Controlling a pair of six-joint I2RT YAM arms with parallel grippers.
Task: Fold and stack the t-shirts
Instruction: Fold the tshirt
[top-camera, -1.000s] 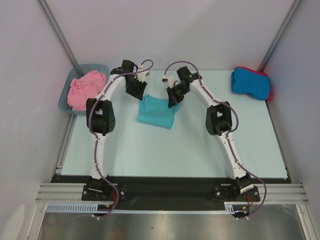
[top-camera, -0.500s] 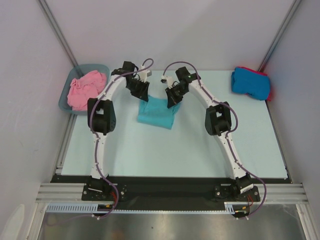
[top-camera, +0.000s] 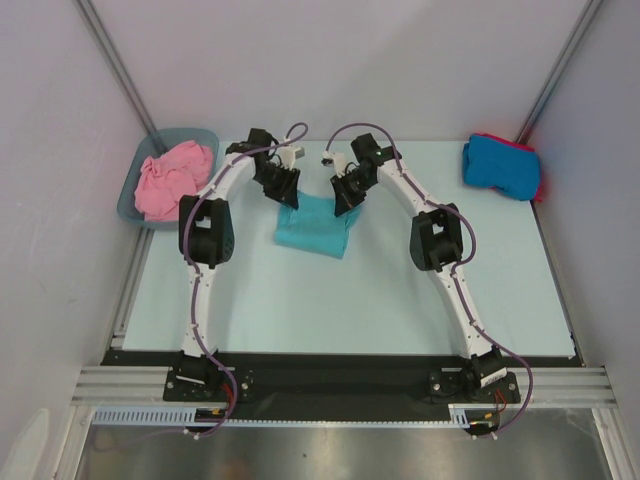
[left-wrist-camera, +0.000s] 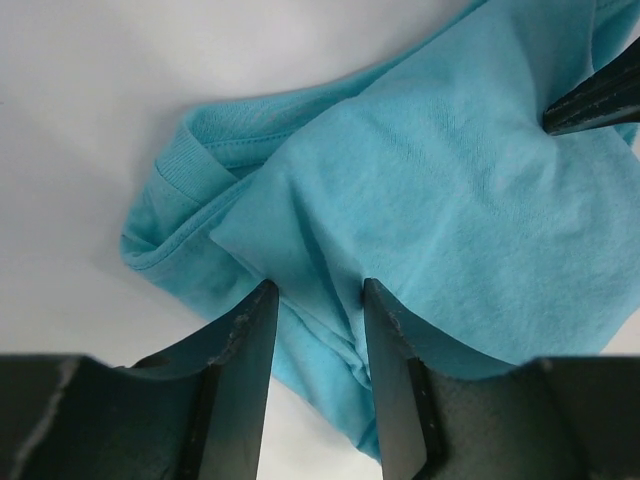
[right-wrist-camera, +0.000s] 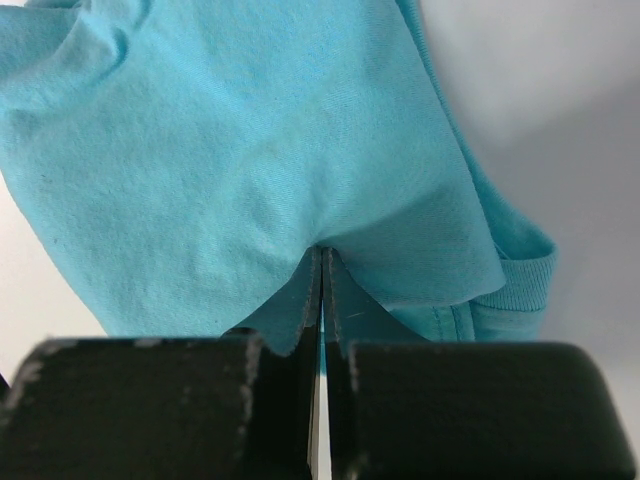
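A teal t-shirt (top-camera: 315, 230) lies loosely folded at the middle back of the table. My left gripper (top-camera: 288, 197) is at its far left corner, open, its jaws straddling a fold of the teal cloth (left-wrist-camera: 430, 200) without pinching it (left-wrist-camera: 318, 287). My right gripper (top-camera: 345, 205) is at the far right corner, shut on the teal shirt's edge (right-wrist-camera: 322, 250), which bunches at the fingertips (right-wrist-camera: 220, 150). A pink t-shirt (top-camera: 170, 175) sits crumpled in a tub. A folded bright blue t-shirt (top-camera: 498, 165) rests on a red one (top-camera: 541, 188) at the back right.
The grey-blue tub (top-camera: 130, 205) stands at the table's back left edge. Grey walls close in on both sides and behind. The pale table surface (top-camera: 350, 300) stretches in front of the teal shirt to the arm bases.
My left gripper has shifted right and down onto the teal shirt's corner, and its jaws have narrowed somewhat. The right gripper has stayed in place, still shut on the cloth.
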